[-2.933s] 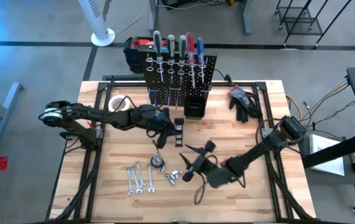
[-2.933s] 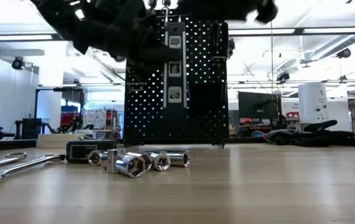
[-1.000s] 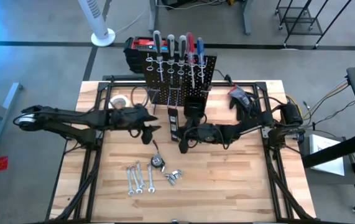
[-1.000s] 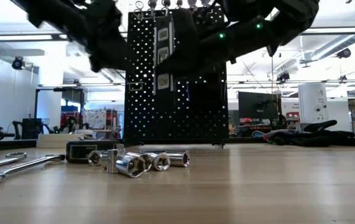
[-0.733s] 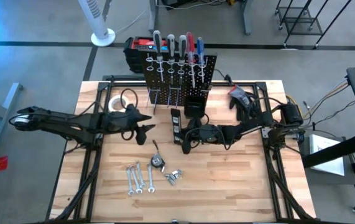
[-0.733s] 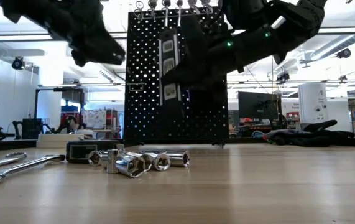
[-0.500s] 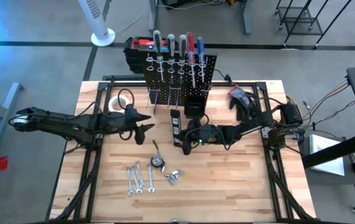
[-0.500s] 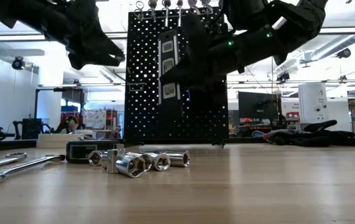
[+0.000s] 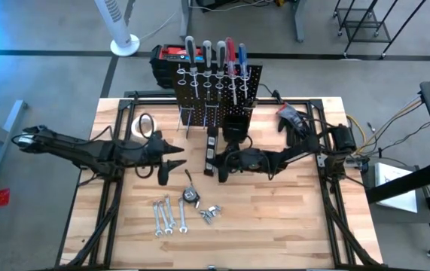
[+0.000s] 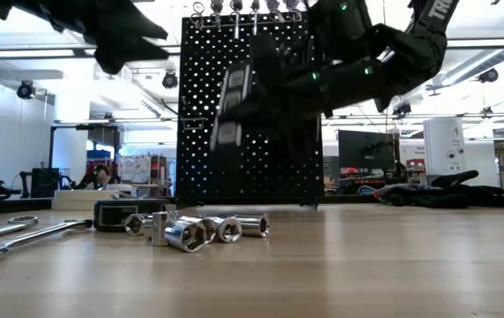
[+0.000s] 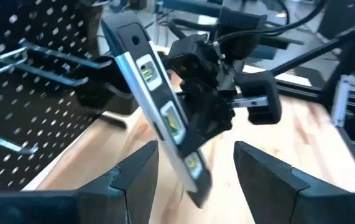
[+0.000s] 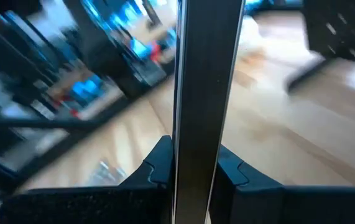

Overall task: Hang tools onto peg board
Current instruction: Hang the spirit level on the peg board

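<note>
- A wooden table (image 9: 290,218) carries the whole work area, with both dark arms reaching in toward its middle.
- The black peg board (image 9: 218,94) stands upright at the table's far edge, screwdrivers (image 9: 215,56) seated in its top ring holders and a small black bin (image 9: 235,128) at its foot.
- The right arm stretches in from the right side; the right gripper (image 9: 221,167) sits just in front of the board, its fingers (image 12: 158,168) clamped on a long black level (image 9: 210,150).
- The level, with silver edge and small vial windows, hangs tilted in the air in front of the board in the low view (image 10: 229,106).
- The left arm lies across the table's left half; the left gripper (image 9: 171,162) hovers near the level with its jaws apart and nothing between them.
- A white tape roll (image 9: 141,124) sits left of the board; black gloves (image 9: 294,120) lie to the board's right.
- Four silver wrenches (image 9: 168,214) lie side by side on the near table.
- A small tape measure (image 9: 190,194) rests just beyond them.
- Silver sockets (image 10: 194,230) cluster beside the wrenches.
</note>
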Robot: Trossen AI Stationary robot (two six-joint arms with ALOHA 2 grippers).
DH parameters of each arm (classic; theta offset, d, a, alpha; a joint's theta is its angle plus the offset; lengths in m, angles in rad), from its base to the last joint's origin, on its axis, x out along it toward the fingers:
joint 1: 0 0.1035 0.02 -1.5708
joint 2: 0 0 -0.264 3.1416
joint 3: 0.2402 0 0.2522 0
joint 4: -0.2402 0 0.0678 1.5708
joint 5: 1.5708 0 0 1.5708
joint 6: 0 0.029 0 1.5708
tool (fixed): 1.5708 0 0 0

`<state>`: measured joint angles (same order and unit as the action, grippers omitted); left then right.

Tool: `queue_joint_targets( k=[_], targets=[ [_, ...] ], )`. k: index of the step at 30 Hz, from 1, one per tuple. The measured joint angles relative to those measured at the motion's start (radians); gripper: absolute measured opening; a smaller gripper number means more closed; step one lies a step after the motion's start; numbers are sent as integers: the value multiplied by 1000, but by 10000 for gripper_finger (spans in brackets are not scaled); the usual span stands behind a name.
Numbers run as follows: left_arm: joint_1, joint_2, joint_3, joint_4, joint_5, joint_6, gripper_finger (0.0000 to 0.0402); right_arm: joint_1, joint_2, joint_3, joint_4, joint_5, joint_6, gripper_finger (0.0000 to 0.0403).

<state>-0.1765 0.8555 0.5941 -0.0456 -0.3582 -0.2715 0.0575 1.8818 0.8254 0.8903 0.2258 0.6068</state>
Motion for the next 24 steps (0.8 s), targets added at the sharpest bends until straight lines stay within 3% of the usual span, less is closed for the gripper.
queue_joint_targets(
  k=[6, 11, 17, 20, 24],
  targets=[
    [-42, -38, 2, -6, -1, 47, 198, 55, -2, 0, 64, -32, 119, 38],
    [-47, -64, 1, -30, -9, 79, 198, 102, 12, -13, 55, 2, 270, 38],
    [-56, -75, -30, -85, -197, 81, 198, 162, 26, -42, 16, 155, 339, 38],
    [-56, -75, -58, -86, -279, 80, 198, 137, 25, -42, 4, 157, 314, 38],
    [-56, -74, -67, -84, -307, 76, 198, 77, 21, -33, -2, 102, 254, 38]
  ],
)
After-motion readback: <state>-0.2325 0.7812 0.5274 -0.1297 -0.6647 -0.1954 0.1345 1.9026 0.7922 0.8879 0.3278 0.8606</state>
